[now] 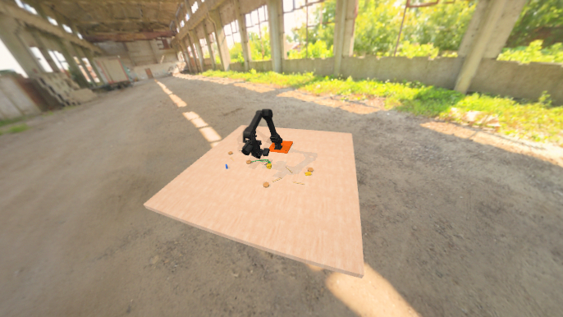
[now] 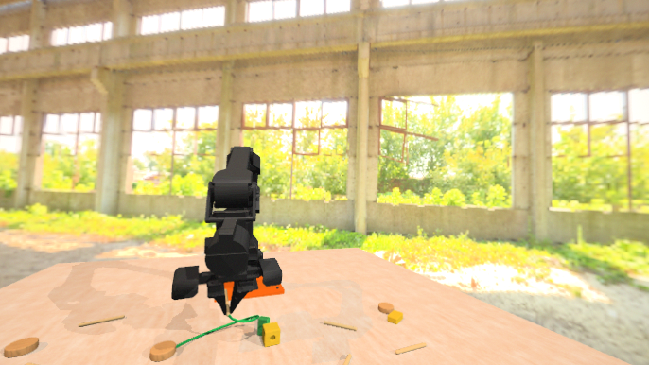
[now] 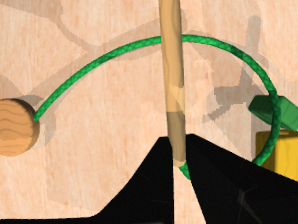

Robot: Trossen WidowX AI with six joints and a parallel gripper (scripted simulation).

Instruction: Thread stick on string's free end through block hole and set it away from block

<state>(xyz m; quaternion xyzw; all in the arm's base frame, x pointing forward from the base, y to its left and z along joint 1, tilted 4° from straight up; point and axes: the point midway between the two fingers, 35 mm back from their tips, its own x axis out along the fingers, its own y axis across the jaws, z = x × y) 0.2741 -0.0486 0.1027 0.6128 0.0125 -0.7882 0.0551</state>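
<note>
The yellow block stands on the table, with its hole visible in the exterior view. My gripper is shut on the wooden stick, near its string end, left of the block in the exterior view. The stick points up out of the fingers in the wrist view. The green string curves from the round button toward the block and back to the fingers. The stick is outside the block.
A small green block stands close beside the yellow block. Loose sticks, other buttons, a second yellow piece and a blue piece lie around.
</note>
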